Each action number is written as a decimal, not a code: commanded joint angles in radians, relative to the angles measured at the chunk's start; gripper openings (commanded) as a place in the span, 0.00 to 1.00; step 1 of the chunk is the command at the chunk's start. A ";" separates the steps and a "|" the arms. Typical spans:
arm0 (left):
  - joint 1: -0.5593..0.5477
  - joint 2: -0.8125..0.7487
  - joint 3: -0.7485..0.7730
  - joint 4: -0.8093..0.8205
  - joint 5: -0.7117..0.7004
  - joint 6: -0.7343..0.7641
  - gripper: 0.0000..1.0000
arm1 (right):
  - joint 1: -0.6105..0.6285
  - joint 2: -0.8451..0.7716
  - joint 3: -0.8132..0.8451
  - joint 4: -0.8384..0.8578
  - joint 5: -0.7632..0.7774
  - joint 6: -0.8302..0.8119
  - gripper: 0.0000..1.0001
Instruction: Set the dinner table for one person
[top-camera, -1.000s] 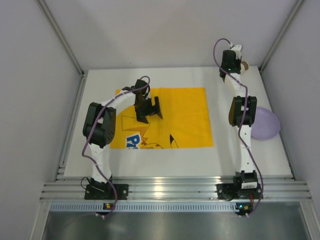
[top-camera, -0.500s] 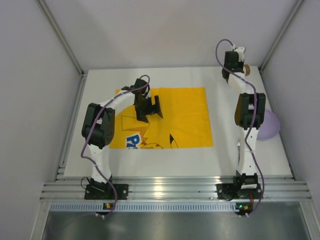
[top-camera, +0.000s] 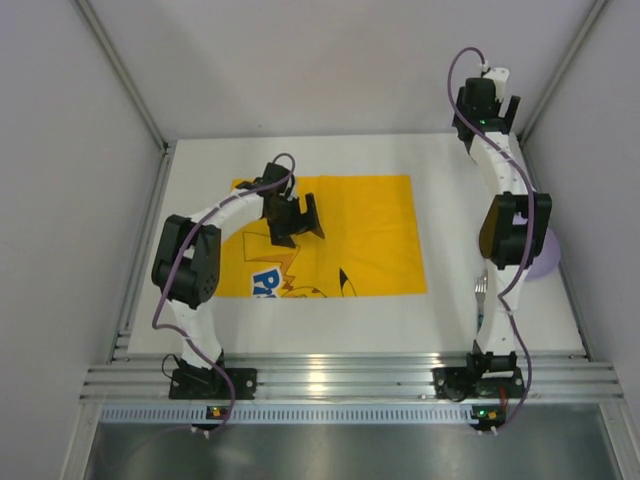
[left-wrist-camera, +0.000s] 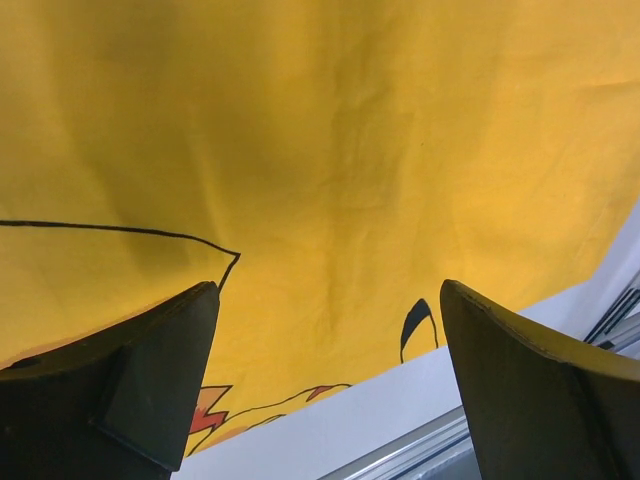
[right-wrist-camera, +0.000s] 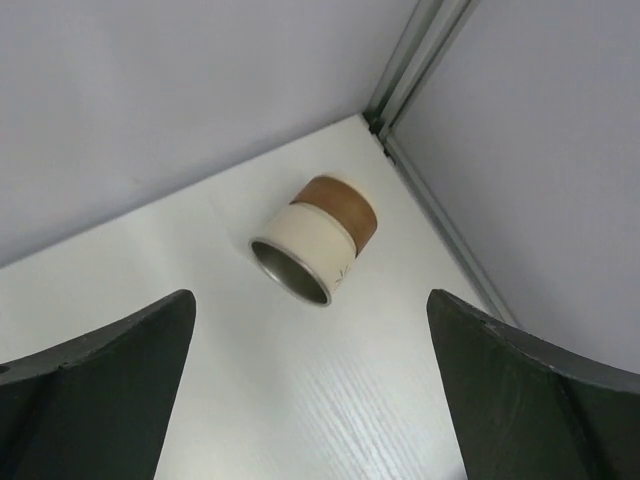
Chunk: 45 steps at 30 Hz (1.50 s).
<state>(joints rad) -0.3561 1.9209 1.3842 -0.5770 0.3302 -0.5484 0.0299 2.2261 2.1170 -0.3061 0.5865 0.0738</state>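
A robotics lab test cell: bare grey panel walls (top-camera: 300, 60) and aluminium profiles (top-camera: 120, 70) enclose a white tabletop (top-camera: 450, 310), with the left arm (top-camera: 185, 270) and right arm (top-camera: 512, 225) bolted to a slotted aluminium rail (top-camera: 340, 380).

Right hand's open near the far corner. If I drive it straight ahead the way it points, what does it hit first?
Most likely the cup lying on its side on the dinner table, its mouth toward the right hand and roughly centred between the open fingers. Depth is unclear.

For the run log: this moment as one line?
left claw open above yellow mat | right claw open facing cup on its side in table corner
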 joint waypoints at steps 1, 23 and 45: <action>-0.006 -0.056 -0.060 0.072 0.029 -0.038 0.97 | -0.010 0.063 0.027 -0.102 -0.019 0.034 1.00; -0.007 0.062 -0.016 0.115 0.079 -0.051 0.97 | -0.090 0.250 0.224 -0.195 0.010 0.052 1.00; -0.004 0.155 0.064 0.109 0.098 -0.053 0.97 | -0.056 0.386 0.388 -0.111 0.002 0.037 0.97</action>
<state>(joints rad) -0.3607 2.0380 1.4345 -0.4915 0.4568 -0.6189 -0.0334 2.5603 2.4191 -0.4465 0.4953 0.1162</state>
